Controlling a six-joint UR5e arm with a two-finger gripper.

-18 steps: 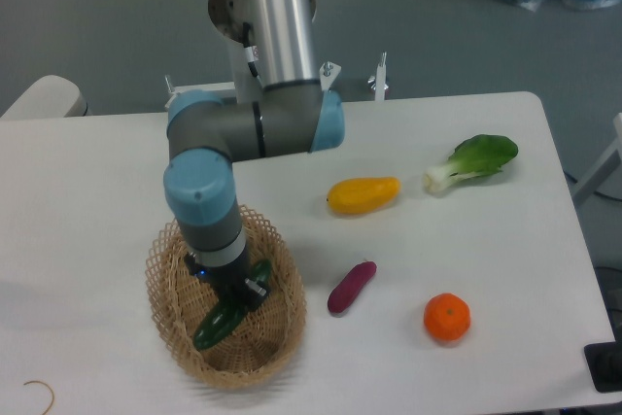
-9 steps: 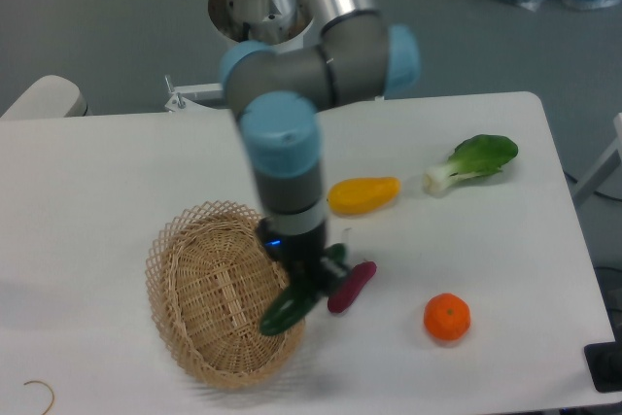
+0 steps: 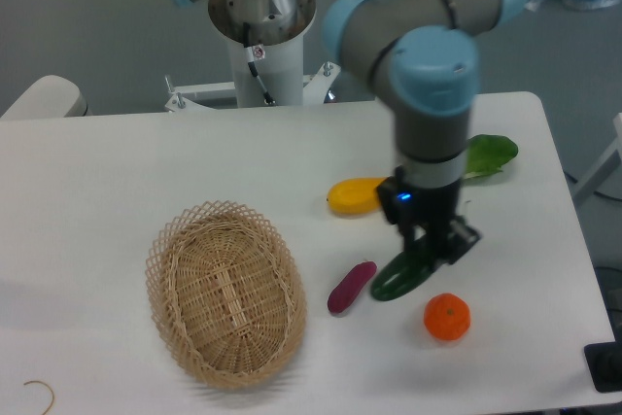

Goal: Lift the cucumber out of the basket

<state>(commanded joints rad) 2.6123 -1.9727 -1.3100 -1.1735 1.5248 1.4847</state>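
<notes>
My gripper point(image 3: 429, 253) is shut on the dark green cucumber point(image 3: 396, 279) and holds it over the table to the right of the basket, between the purple vegetable and the orange. The cucumber hangs tilted, its lower end to the left. The tan wicker basket point(image 3: 225, 293) sits at the front left and holds nothing.
A small purple vegetable point(image 3: 351, 286) lies just left of the cucumber. An orange point(image 3: 447, 318) lies just below right of it. A yellow vegetable point(image 3: 356, 195) is partly behind the arm. A bok choy point(image 3: 491, 155) lies at the back right, partly hidden by the arm.
The arm has carried the cucumber out of the basket and to the right, past the purple vegetable. The basket now holds nothing.
</notes>
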